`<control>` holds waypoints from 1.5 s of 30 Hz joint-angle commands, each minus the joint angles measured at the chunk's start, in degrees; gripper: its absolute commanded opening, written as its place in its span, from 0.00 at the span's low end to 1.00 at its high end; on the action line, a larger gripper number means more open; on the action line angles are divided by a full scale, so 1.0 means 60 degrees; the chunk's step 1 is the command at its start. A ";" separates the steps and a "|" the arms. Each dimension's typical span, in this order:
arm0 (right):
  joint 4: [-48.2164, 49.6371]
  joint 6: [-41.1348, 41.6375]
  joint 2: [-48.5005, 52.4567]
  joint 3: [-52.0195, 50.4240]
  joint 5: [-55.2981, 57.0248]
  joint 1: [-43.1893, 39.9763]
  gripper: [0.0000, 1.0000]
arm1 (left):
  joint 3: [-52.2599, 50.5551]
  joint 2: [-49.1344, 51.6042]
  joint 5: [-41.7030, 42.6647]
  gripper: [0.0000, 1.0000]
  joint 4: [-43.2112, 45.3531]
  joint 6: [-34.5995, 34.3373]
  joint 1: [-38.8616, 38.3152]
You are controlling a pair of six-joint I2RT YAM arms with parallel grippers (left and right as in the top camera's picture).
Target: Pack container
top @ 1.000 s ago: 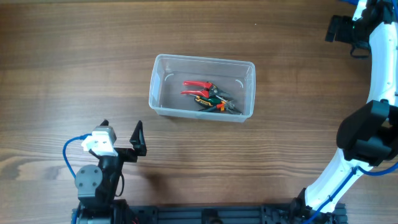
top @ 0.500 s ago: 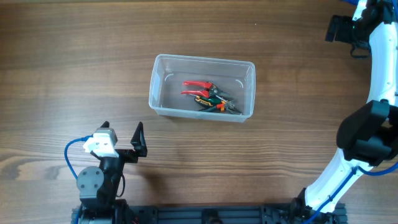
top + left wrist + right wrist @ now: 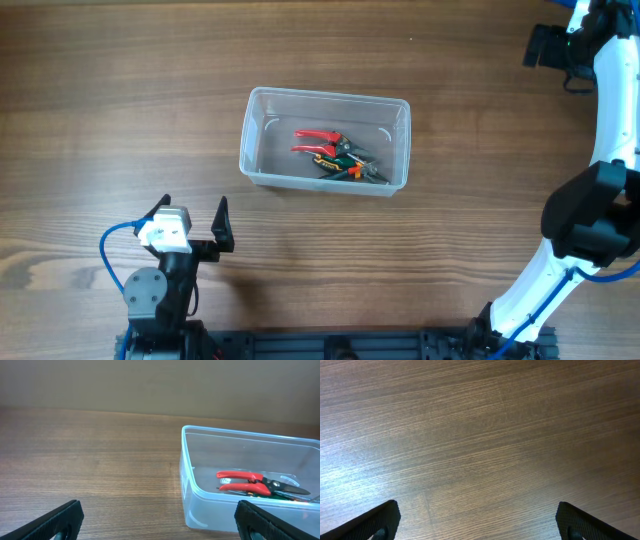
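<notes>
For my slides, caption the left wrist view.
Open left hand faces the clear container holding red-handled cutters on a wooden table.

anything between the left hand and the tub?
Nothing visible. Only bare table lies between the left hand and the tub. The tools lie inside the tub, not in the path.

Left hand (image 3: 194, 203) practically where it was
</notes>
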 commanded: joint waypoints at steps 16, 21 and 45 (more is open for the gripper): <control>0.0033 -0.0025 -0.0077 0.0076 -0.0055 0.0047 1.00 | -0.0102 -0.0131 -0.0091 1.00 -0.0004 0.0219 0.0015; 0.0033 -0.0025 -0.1042 0.0080 -0.0051 0.0692 1.00 | -0.0102 -0.0131 -0.0091 1.00 -0.0004 0.0219 0.0015; 0.1523 -0.0532 -1.0673 -0.2211 0.0787 0.4903 1.00 | -0.0102 -0.0131 -0.0091 1.00 -0.0004 0.0219 0.0015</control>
